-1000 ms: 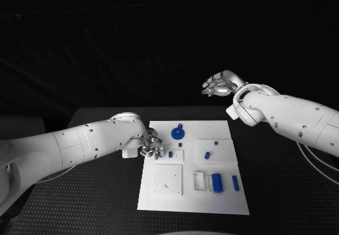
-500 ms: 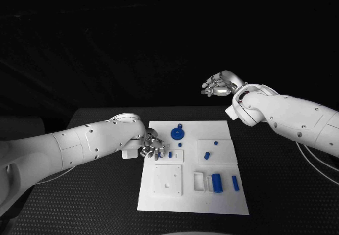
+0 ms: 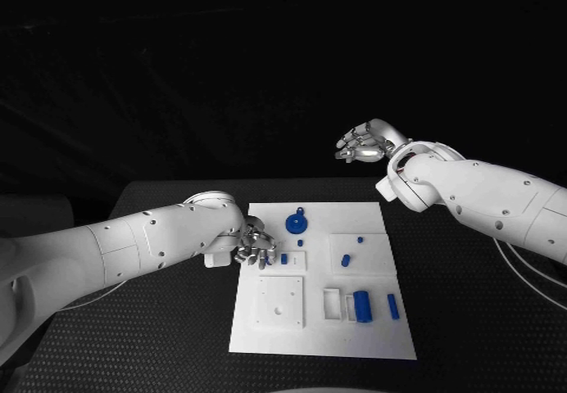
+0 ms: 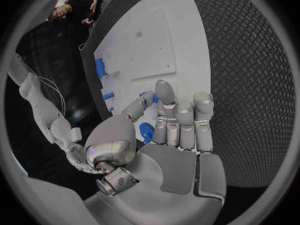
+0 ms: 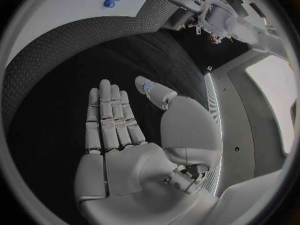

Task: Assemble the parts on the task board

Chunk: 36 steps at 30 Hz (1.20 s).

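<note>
The left hand (image 3: 253,248) is nearest the board (image 3: 366,344). A small blue peg (image 3: 285,258) stands just past its half-curled, empty fingers (image 4: 178,120). The right hand (image 3: 369,141) waits far off, flat and empty.

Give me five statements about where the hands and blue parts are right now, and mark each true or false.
1. The left hand is at the left edge of the task board. True.
2. The right hand grips a blue part. False: it holds nothing, fingers apart, raised beyond the table's far edge.
3. A round blue part lies on the far part of the board. True.
4. The large blue cylinder lies off the board on the black table. False: it lies on the board, near side.
5. The right hand rests on the board. False: it is off the board.
</note>
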Available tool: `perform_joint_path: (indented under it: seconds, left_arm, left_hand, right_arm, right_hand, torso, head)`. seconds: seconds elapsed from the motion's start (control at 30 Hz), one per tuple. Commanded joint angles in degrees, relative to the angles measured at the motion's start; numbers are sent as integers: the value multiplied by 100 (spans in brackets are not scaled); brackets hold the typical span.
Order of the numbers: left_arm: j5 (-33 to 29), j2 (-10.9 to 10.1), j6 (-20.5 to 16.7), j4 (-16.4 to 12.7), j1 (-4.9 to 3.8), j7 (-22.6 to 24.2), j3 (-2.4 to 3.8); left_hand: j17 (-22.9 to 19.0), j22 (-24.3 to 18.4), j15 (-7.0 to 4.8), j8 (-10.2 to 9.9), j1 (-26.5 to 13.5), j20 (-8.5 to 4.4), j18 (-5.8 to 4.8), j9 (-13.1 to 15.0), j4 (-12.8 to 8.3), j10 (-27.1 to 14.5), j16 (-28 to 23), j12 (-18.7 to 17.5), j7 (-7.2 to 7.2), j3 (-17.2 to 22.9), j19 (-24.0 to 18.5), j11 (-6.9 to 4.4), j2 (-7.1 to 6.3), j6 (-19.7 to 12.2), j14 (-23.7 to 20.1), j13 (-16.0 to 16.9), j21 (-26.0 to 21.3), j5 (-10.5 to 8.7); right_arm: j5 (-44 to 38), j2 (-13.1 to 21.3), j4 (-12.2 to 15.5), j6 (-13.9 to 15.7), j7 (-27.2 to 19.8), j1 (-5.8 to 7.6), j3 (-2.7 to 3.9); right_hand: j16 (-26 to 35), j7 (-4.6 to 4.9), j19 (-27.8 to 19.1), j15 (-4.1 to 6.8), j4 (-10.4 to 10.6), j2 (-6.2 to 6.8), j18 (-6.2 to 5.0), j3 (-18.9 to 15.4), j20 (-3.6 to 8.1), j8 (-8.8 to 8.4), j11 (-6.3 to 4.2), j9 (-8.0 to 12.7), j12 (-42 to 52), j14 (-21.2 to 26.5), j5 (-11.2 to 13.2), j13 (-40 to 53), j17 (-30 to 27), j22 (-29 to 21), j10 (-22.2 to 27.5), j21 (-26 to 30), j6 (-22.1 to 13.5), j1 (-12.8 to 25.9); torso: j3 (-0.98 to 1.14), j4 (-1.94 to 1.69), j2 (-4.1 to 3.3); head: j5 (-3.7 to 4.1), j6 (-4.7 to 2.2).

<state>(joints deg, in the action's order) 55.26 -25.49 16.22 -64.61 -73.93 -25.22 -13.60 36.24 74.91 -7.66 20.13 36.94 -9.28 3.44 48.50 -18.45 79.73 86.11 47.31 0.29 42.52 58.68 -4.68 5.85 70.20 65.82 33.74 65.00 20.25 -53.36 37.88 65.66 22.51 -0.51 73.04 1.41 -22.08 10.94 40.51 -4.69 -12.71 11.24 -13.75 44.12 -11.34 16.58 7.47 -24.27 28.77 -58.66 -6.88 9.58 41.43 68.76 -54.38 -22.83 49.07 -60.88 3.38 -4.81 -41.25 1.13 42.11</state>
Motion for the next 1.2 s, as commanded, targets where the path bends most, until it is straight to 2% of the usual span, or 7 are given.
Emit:
perform_joint_path:
  seconds: [0.03, 0.5, 0.8, 1.2]
  left_arm:
    - [42, 8, -33, 1, 10, 50, -3]
    - [42, -18, -66, -10, 11, 73, -1]
    - [48, -53, -223, -16, 21, 137, 1]
    - [57, -63, -231, -19, 21, 157, 1]
  left_hand:
    - [8, 90, -414, 7, 52, -589, 140, 9, 207, 40, -28, 32, -30, 350, -24, -132, 60, -11, 382, 8, 19, 45]
    - [10, 90, -415, 6, 57, -589, 141, 13, 207, 40, -28, 35, -30, 351, -22, -133, 60, -12, 384, 10, 21, 43]
    - [14, 89, -416, 7, 64, -590, 143, 19, 206, 42, -27, 39, -32, 353, -20, -135, 59, -12, 388, 14, 23, 45]
    - [20, 89, -418, 8, 72, -591, 145, 27, 206, 45, -23, 46, -34, 355, -16, -138, 52, -9, 393, 19, 28, 51]
  right_arm:
    - [-5, -2, 2, -69, -62, -3, 3]
    - [-5, -7, -2, -74, -64, -8, 3]
    - [-5, -8, 0, -81, -64, -11, 3]
    - [-5, -8, 2, -87, -63, -12, 3]
  right_hand:
    - [39, 2, -16, -19, -13, -36, 7, -32, -44, 30, 2, 6, -24, -24, 7, -8, -1, 8, -51, 18, -23, -11]
    - [43, 2, -17, -19, -13, -38, 6, -35, -46, 31, 2, 8, -26, -25, 6, -13, 0, 9, -53, 20, -22, -10]
    - [48, 1, -18, -20, -12, -43, 4, -38, -48, 33, 2, 10, -29, -25, 5, -21, 1, 11, -57, 23, -20, -10]
    - [55, 0, -19, -20, -13, -49, 2, -41, -50, 35, 2, 13, -34, -27, 7, -32, 2, 13, -61, 26, -18, -11]
  torso:
    - [1, -1, 2]
    - [-3, 1, 0]
    - [0, -1, 3]
    - [3, 0, 3]
  head:
    - [1, 7]
    - [-4, 2]
    - [1, -7]
    - [4, -7]
